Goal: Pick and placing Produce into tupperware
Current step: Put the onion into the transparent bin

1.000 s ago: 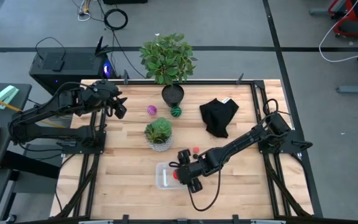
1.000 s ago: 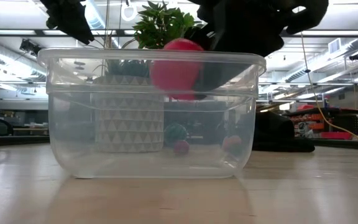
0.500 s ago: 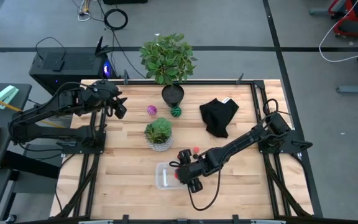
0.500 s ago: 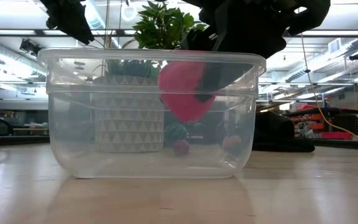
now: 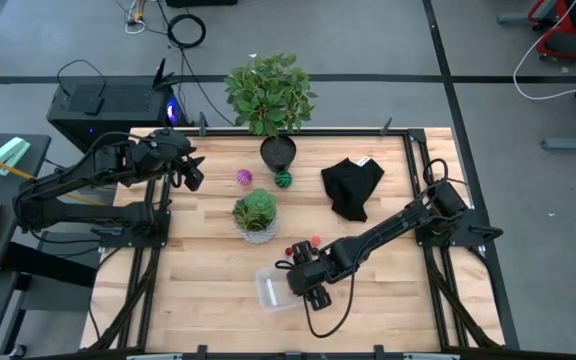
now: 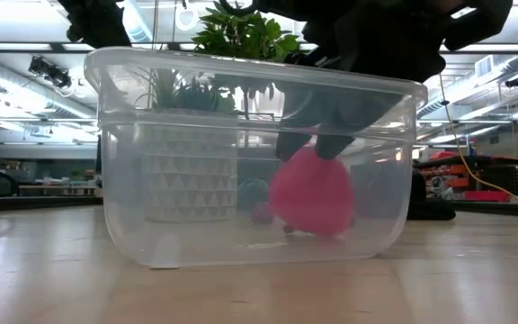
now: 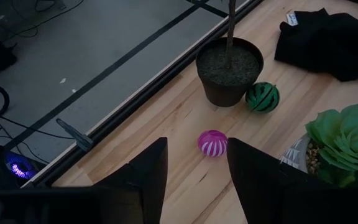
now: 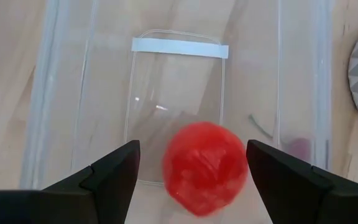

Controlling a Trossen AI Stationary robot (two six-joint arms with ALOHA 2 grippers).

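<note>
Even overhead light falls on the desk [image 5: 208,290], with soft, short shadows. In the low view, ceiling strip lights [image 6: 25,67] glare behind the clear tub [image 6: 196,180], whose walls smear and bend what lies behind. The red ball [image 8: 204,167] is blurred in the right wrist view; the left wrist view is dim.

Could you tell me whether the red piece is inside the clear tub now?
Inside: the red piece sits low within the tupperware walls, below the open right gripper.

No readable text — no labels, brands or numbers.
</note>
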